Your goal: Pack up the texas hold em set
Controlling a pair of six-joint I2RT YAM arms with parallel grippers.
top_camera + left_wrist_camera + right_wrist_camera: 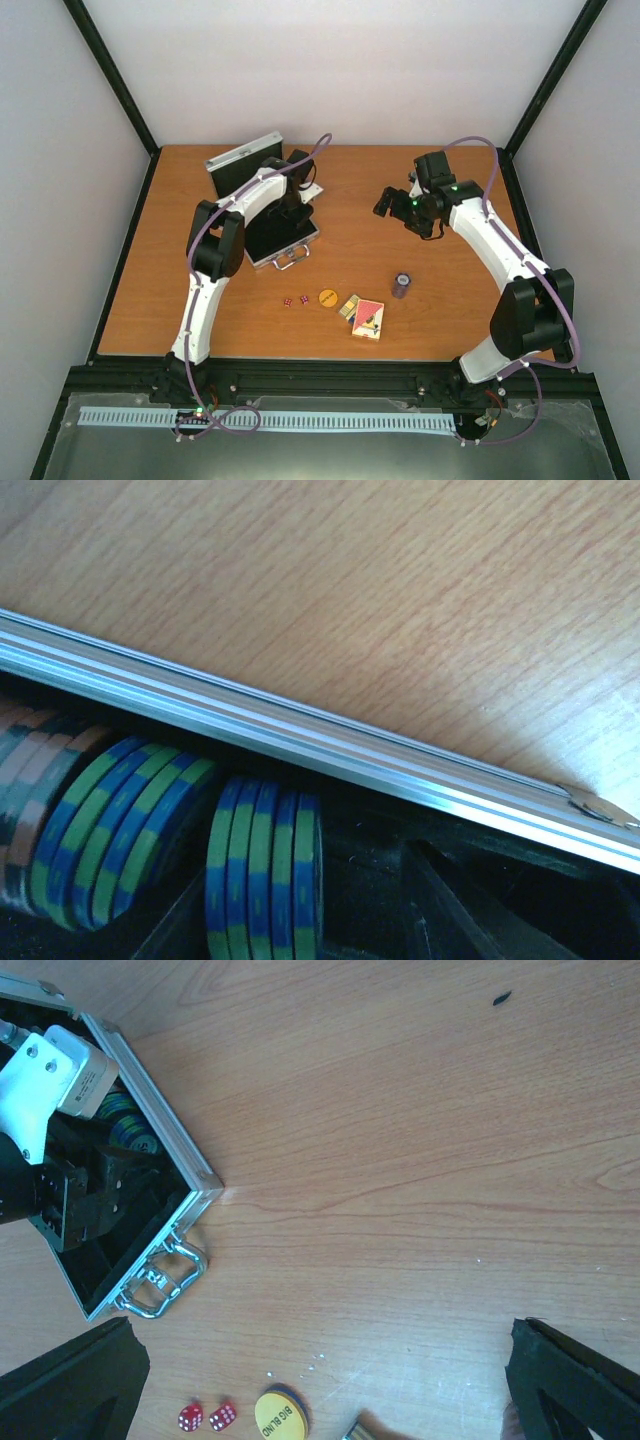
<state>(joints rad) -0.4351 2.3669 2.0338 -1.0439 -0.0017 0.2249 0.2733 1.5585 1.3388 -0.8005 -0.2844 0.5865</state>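
Two blue-and-green chip stacks, right one's bottom cropped

A wooden table with an orange-brown grain fills an enclosure of plain white walls, evenly lit. Black frame posts rise at 11 and 1 o'clock; a black rail and white slotted strip run along 6 o'clock.

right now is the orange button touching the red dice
Apart. The right wrist view shows a strip of bare table between the orange button and the nearer of the red dice.
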